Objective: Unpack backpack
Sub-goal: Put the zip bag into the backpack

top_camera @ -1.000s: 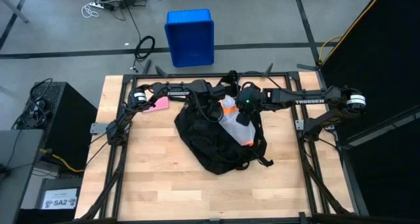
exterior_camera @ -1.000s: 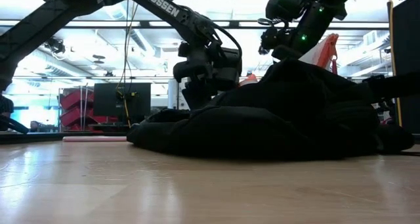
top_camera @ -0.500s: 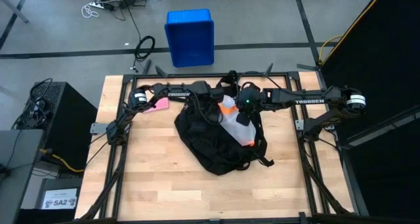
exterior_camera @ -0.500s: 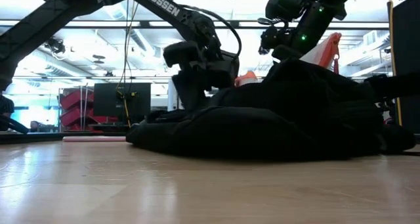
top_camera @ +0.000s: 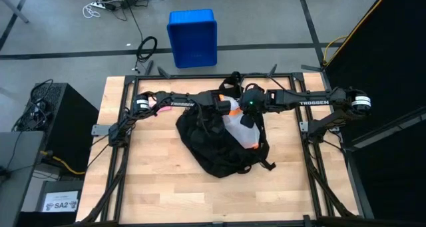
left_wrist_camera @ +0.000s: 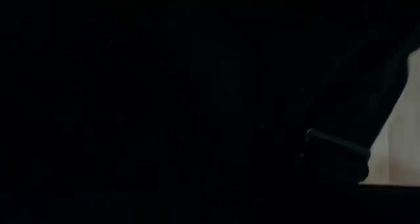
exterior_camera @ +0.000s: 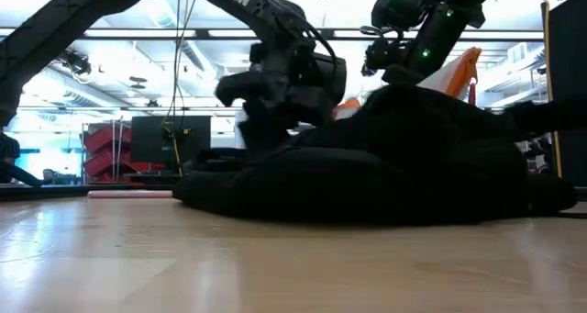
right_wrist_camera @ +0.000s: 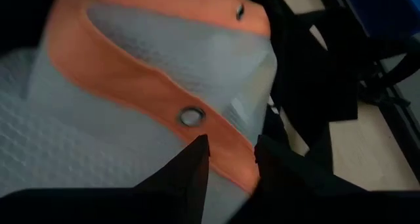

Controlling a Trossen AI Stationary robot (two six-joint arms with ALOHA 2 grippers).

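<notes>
backpack (top_camera: 216, 144): black, slumped in the middle of the table (top_camera: 153, 187), a bit toward the far side, straps trailing off to the right. From my low cam it's one dark lump (exterior_camera: 367, 180)

pouch (top_camera: 241, 126): white mesh thing with orange trim, poking out of the backpack's top on the right half. My right wrist cam is filled with it (right_wrist_camera: 131, 119), I can see a metal snap on the orange band

left gripper (top_camera: 223, 107): arm reaches in from the left along the far edge, and the gripper is down at the far rim of the backpack, right beside the orange trim. Fingers are clenched tight. My left wrist cam is nearly all black, so I can't say if there's fabric pinched in there or nothing

right gripper (top_camera: 245, 119): comes in from the right, sits over the pouch, green light on the wrist. Fingers (right_wrist_camera: 190, 168) are part open at the orange edge of the pouch, one on either side of it, so I'd call that not yet grasping the pouch

low cam: left arm's gripper (exterior_camera: 275, 83) sits on the left part of the backpack, right one (exterior_camera: 404, 51) up higher to the right, with a bit of orange and white pouch (exterior_camera: 459, 70) behind it

crate (top_camera: 192, 38): blue, on the floor past the far edge of the table

pink thing (top_camera: 158, 104): just a sliver showing under the left arm, far left of the table, can't tell what it is
</notes>
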